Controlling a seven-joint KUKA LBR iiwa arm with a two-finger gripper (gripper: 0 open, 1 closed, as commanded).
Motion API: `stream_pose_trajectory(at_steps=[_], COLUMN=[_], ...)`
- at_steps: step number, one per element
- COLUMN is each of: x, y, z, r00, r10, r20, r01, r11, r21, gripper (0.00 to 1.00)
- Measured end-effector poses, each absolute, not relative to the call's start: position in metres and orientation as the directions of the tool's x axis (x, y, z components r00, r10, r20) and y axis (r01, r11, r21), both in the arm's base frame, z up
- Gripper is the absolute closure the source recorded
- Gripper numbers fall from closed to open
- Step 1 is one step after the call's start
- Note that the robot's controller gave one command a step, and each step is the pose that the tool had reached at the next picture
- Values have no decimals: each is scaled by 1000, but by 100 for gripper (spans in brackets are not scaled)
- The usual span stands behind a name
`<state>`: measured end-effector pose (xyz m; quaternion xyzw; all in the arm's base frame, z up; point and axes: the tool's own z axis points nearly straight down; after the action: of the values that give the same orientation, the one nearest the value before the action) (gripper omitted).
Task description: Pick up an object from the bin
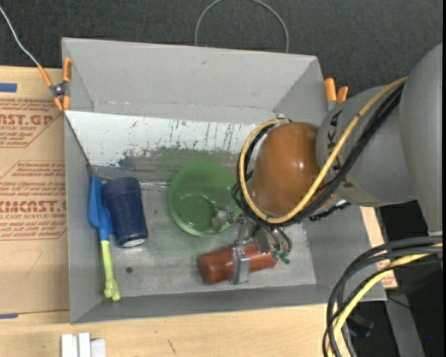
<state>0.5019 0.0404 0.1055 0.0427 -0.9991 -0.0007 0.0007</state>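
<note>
Pincer (240,262) down on red-brown cylinder (215,266), lying by bin (186,80) front edge, right of centre. Open or closed: can't tell. Green bowl (197,199) just behind, blue can (125,210) nr left wall.

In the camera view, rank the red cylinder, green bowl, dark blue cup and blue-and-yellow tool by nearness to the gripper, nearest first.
1. Red cylinder, front, at the gripper.
2. Green bowl, middle.
3. Dark blue cup, left.
4. Blue-and-yellow tool, far left.
</note>
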Motion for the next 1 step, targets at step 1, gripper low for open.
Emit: stream_pose_trajectory(at_steps=[1], x=[502], y=[40], z=[49], r00=[-1000], r10=[-8], r20=[-8], r01=[-8], r11=[1000], r21=[3], gripper=[100])
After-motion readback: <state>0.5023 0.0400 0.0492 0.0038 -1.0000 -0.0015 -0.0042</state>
